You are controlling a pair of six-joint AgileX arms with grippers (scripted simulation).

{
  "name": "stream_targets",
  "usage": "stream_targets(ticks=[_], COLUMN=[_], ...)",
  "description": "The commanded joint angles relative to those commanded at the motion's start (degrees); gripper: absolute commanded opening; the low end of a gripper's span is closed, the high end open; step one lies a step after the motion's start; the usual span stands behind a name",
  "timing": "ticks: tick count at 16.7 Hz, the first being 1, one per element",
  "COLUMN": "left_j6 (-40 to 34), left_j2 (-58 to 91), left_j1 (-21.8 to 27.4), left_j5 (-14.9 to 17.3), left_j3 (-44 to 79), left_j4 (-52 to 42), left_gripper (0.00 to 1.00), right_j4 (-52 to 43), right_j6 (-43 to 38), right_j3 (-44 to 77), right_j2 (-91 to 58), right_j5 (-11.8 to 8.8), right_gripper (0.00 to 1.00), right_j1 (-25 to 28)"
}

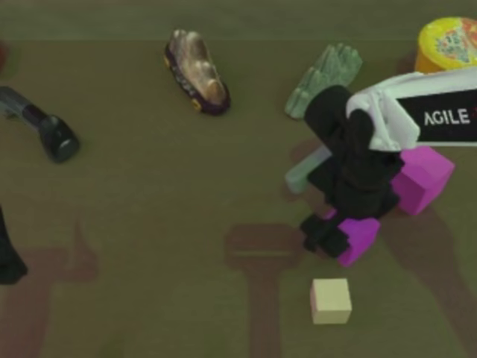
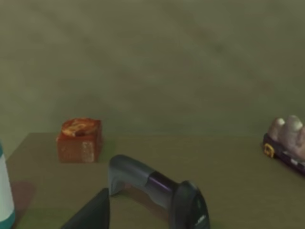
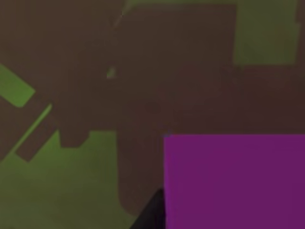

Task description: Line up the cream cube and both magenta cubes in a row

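Note:
My right gripper [image 1: 337,237] is shut on the smaller magenta cube [image 1: 361,236], right of the table's middle. In the right wrist view this cube [image 3: 233,181] fills the lower corner, with one dark finger [image 3: 152,214] against its side and shadow on the table beneath. The bigger magenta cube [image 1: 426,177] rests on the table just behind and to the right, partly under the right arm. The small cream cube [image 1: 330,300] sits on the table in front of the held cube, apart from it. My left gripper [image 1: 9,265] is parked at the left edge, open.
A bread loaf lies at the back centre. A grey-black scanner [image 1: 45,127] lies at the back left. A pale green hand-shaped object [image 1: 325,80] and a yellow patterned tub [image 1: 447,43] sit at the back right. An orange box [image 2: 79,140] stands beyond the scanner [image 2: 162,191].

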State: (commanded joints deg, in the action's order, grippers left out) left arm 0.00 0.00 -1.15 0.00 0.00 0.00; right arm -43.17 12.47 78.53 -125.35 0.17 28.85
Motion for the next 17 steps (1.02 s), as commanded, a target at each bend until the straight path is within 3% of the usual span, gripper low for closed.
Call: stream_targets(ticks=[3,4,13,17], left_j6=[0.0,0.0,0.0,0.0], left_j2=[0.0,0.0,0.0,0.0], left_j1=[0.0,0.0,0.0,0.0], left_j5=[0.0,0.0,0.0,0.0], left_j3=[0.0,0.0,0.0,0.0], left_j4=[0.0,0.0,0.0,0.0], left_gripper=[1.0,1.0,1.0,1.0], right_j4=[0.0,0.0,-0.69,-6.87], right_j6=[0.0,0.0,-0.17,-0.13], right_j3=[0.0,0.0,0.45,3.8], right_j2=[0.0,0.0,1.26,3.87], right_j5=[0.0,0.0,-0.23,-0.26], right_gripper=[0.02,0.0,0.0,0.0], right_j1=[0.0,0.0,-0.05,0.17])
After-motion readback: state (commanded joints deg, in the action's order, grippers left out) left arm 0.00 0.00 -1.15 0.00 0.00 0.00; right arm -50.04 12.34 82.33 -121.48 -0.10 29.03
